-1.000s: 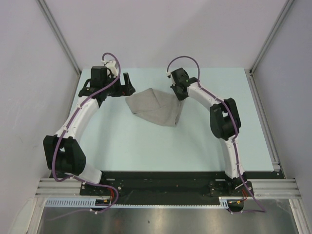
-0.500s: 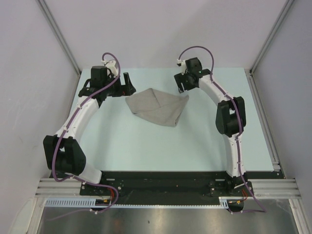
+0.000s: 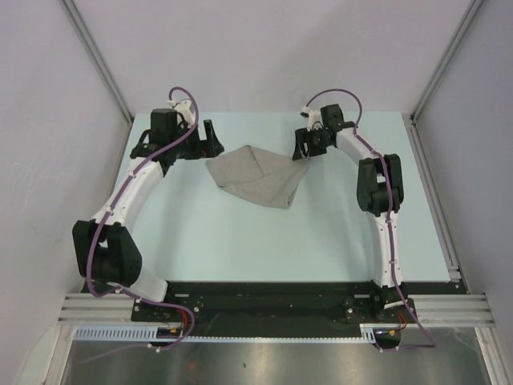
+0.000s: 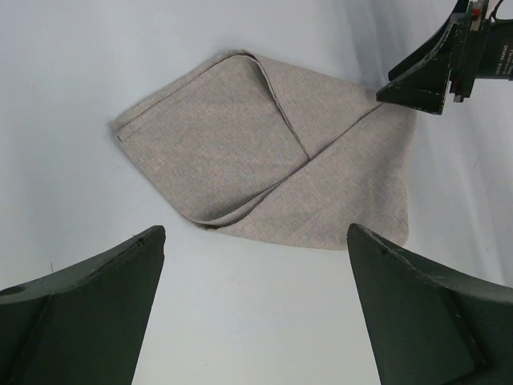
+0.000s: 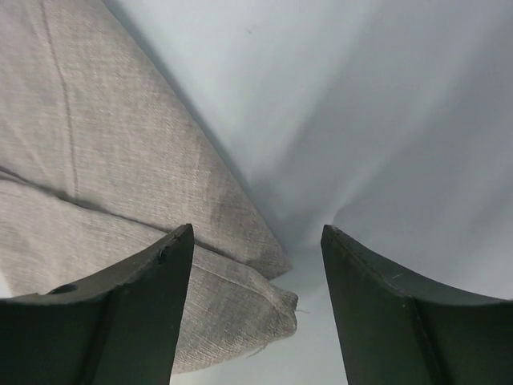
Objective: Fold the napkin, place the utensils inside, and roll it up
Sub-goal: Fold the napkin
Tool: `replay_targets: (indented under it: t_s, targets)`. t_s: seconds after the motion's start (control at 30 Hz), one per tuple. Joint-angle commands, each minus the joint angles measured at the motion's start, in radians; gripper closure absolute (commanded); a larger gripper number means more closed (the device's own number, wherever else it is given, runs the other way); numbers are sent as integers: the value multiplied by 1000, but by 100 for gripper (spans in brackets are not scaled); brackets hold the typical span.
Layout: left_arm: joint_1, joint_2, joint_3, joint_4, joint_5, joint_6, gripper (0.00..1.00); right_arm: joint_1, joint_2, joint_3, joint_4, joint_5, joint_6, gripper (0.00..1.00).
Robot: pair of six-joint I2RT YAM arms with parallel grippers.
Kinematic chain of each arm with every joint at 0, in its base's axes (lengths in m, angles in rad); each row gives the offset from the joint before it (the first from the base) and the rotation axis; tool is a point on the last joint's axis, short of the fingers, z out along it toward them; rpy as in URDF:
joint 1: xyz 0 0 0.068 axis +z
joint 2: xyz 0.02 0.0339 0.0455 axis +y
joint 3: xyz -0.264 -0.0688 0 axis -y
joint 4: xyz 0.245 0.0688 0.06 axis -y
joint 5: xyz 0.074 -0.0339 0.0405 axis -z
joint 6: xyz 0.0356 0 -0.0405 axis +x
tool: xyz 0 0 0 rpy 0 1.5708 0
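The napkin (image 3: 258, 176) lay loosely half-folded on the tabletop (image 3: 240, 241), upper middle of the top view. The right hand (image 5: 256, 231), spread and empty, hovered over its right corner (image 5: 276, 309). The left hand (image 4: 252, 233), also spread, stood upper left. A clean fold likely needed a low pinch on that corner, then a square pull across.

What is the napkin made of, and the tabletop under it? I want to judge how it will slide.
The napkin looks like woven cloth, matte grey-beige: the wrist views show a fine weave grain and soft folds. The tabletop looks like a smooth, pale blue-green sheet with a faint sheen, perhaps laminate or plastic; I cannot tell which.
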Motion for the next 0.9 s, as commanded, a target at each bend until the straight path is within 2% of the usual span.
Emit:
replay_targets:
  t_s: [0.0,0.33,0.37,0.4,0.5,0.7,0.73,0.87]
  targets:
    - [7,-3,5,26,7,-7,0,-29,16,-15,95,-141,73,40]
    - [7,-9,6,26,15,-8,0,-31,9,-84,36,-165,98,73]
    - [7,-11,6,26,14,-8,0,-32,0,-101,29,-167,104,77]
    - [7,-15,6,26,15,-8,0,-34,-11,-139,29,-162,111,86]
    - [5,-20,5,27,18,-11,0,-27,-85,-234,65,-132,171,99]
    - [2,-40,0,38,17,-16,0,32,-324,-585,173,32,369,100]
    - [2,-46,0,35,23,-19,0,48,-402,-691,221,84,409,100]
    - [1,-98,-88,67,52,-60,0,118,-565,-921,325,174,623,100]
